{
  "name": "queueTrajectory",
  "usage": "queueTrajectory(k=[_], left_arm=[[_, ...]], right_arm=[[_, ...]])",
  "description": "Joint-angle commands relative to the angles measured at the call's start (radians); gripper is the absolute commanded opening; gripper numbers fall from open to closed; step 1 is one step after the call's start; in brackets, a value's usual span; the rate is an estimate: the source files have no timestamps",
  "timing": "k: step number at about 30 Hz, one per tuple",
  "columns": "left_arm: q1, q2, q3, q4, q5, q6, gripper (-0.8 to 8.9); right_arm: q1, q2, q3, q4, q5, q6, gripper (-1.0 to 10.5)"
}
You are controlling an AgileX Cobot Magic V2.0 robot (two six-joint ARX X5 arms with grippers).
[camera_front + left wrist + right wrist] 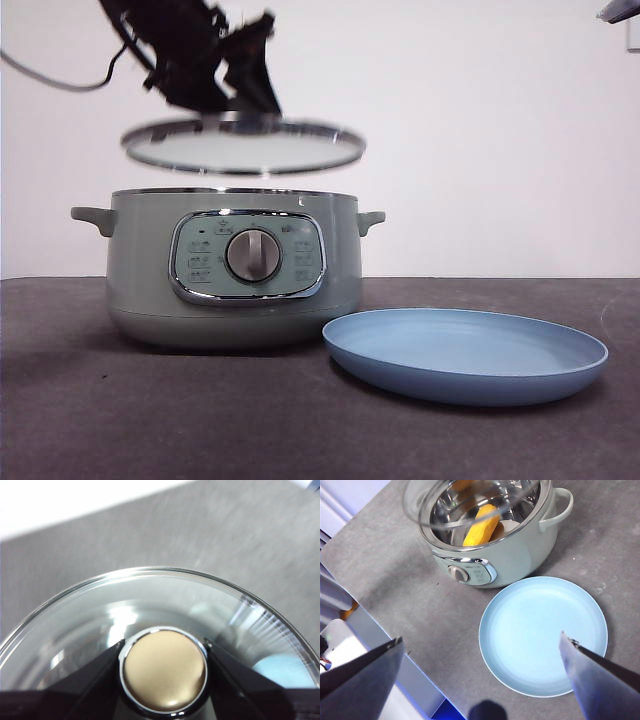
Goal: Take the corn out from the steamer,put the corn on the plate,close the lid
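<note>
The pale green steamer (235, 270) stands on the table's left, uncovered. The glass lid (243, 147) hangs level a short way above it, and my left gripper (215, 75) comes down from above, shut on the lid's knob. In the left wrist view the two black jaws clamp the tan knob (165, 670) from both sides. The yellow corn (481, 526) lies inside the steamer (520, 550), seen partly through the lid (415, 502). The light blue plate (465, 355) sits bare to the steamer's right. High above the plate (542, 635), my right gripper (481, 637) is open and holds nothing.
The dark grey tabletop (120, 420) runs to an edge near the steamer's dial side (395, 645). Only a tip of the waiting right arm (620, 12) shows at the front view's top corner.
</note>
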Motion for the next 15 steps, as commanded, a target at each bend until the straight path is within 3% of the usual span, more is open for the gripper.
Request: queueTrajectory(k=[1,15], left_arm=[[-0.003,-0.030,0.057,-0.018,0.013,0.000,-0.08],[-0.003,-0.349,0.097,-0.345,0.031,0.084,-0.08]], right_arm=[[0.001,0.000,0.002,0.003,0.002,0.006,6.0],[0.001,0.000,0.002,0.004,0.001,0.006,6.0]])
